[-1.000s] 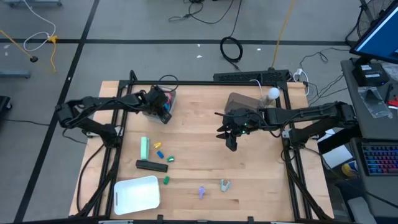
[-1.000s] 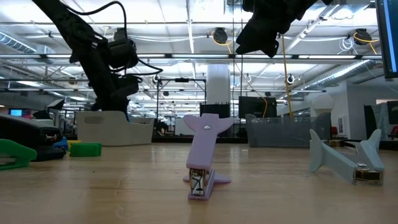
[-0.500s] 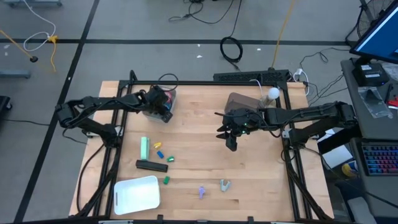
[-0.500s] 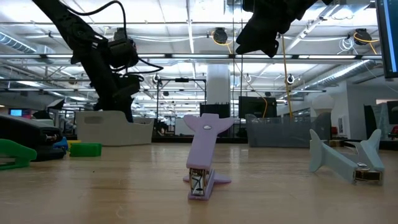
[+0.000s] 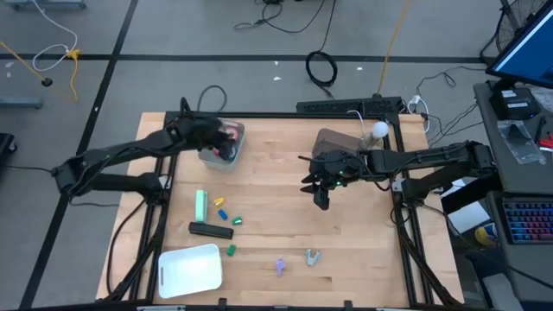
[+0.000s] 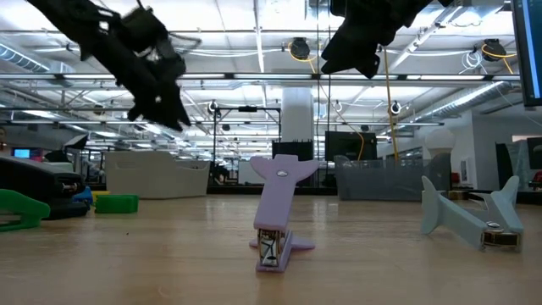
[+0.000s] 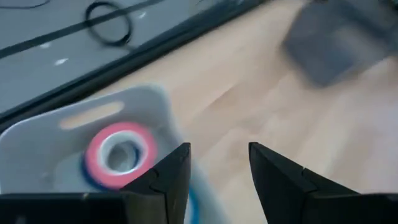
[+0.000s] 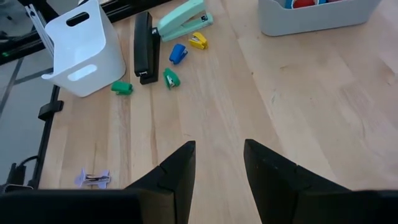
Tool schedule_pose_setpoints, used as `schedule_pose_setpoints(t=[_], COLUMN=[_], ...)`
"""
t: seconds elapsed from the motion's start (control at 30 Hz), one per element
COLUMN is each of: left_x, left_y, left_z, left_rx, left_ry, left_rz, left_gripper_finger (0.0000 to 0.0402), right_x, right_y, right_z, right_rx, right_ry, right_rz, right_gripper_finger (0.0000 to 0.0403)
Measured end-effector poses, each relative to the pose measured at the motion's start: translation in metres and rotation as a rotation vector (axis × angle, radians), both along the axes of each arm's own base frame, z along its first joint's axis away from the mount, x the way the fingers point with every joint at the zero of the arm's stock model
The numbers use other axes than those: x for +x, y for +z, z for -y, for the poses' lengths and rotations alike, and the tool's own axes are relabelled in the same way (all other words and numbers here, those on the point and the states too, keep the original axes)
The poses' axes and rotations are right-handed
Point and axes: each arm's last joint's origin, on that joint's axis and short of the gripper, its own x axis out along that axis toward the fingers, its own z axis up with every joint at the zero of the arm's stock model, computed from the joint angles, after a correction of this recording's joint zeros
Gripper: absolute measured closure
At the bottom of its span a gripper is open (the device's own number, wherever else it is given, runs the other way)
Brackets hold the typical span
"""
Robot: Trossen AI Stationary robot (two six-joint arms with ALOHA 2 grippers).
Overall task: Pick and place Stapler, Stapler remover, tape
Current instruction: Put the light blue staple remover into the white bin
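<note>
Lying in the grey bin [image 7: 74, 134] at the table's far left, a red roll of tape [image 7: 120, 151] rests flat on top of a blue roll [image 7: 93, 178], its pale centre facing up. In the high view the bin [image 5: 232, 131] sits just under the left gripper [image 5: 220, 147], whose dark fingers [image 7: 166, 177] are spread with nothing between them. More red and blue shows over the bin's rim in the right wrist view, too cropped to tell apart.

Nearer the front of the table [image 5: 285, 207], the mint-green stapler [image 5: 201, 206] and the black stapler [image 5: 211, 229] lie well apart from the bin, the black one just in front of the green one. Small yellow, blue and green bits [image 5: 221, 210] are scattered beside them, and a white bin [image 5: 190, 269] stands at the front left corner.

Two staple removers sit near the front edge: a purple one [image 5: 281, 266] upright on its jaws and a pale grey one [image 5: 313, 256] just beside it, tilted on its side.

The right gripper [image 5: 321, 197] hangs over the middle of the table, well above the wood, its fingers [image 8: 177, 174] parted and empty. A brown box [image 5: 333, 140] and a white ball-shaped object [image 5: 378, 130] lie behind it at the far right.
</note>
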Motion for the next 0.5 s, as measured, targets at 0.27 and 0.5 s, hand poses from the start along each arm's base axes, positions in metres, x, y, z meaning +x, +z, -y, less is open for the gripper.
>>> schedule_pose_setpoints(t=[0.27,0.5], left_x=[-0.024,-0.038], left_y=[0.043,0.057], left_z=[0.032,0.050], left_rx=[-0.121,-0.197], left_ry=[-0.149,-0.223], left_rz=[0.319,0.429], left_gripper_finger=[0.0234,0.0233], right_x=[-0.003,-0.006], right_y=[-0.003,-0.006], right_z=[0.000,-0.006], right_rx=[0.030,0.062], right_ry=[-0.020,0.139], right_rz=[-0.045,-0.087], right_gripper_finger=[0.0273,0.0273])
